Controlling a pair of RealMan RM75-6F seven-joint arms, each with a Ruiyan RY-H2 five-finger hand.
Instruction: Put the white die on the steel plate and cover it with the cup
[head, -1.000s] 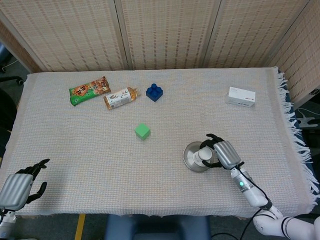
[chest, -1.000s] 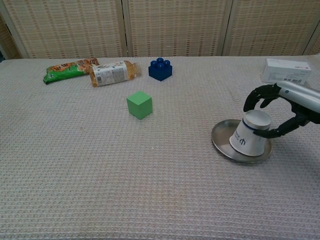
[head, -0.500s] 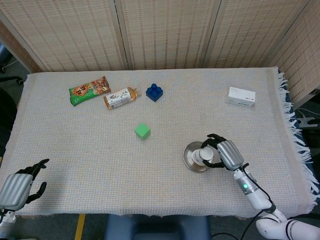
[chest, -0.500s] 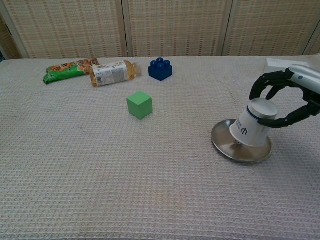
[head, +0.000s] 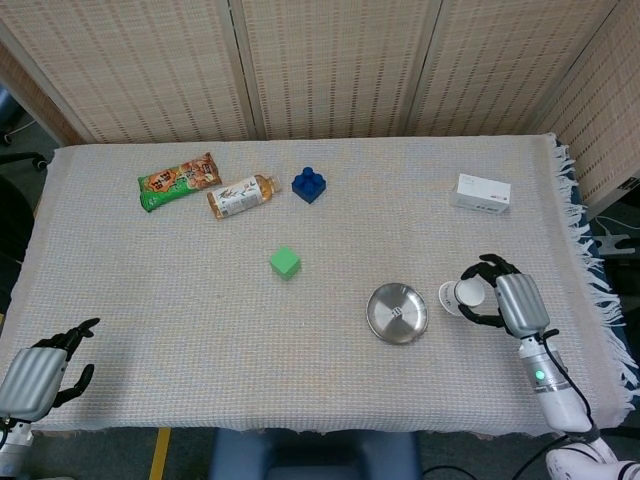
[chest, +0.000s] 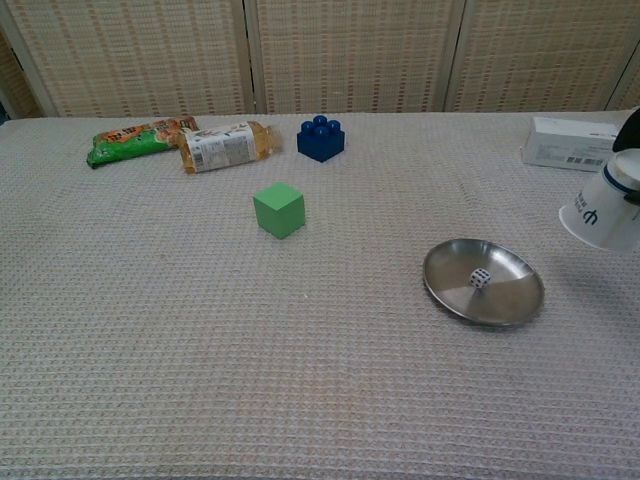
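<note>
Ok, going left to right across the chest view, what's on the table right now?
Green snack packet → small bottle → green cube → blue brick → steel plate holding the white die → white box → cup, held tilted at the right edge by the right robot hand.

A white die (chest: 480, 279) with dark pips on a shiny silver steel plate (chest: 510, 296); a white paper cup (chest: 604, 212) with a dark blue logo and band; a green cube (chest: 279, 209); a dark blue studded brick (chest: 320, 138); a green and orange snack packet (chest: 140, 139); an amber bottle (chest: 225, 145) with a white label; a white box (chest: 571, 143); a beige waffle-weave tablecloth (chest: 200, 340)
</note>
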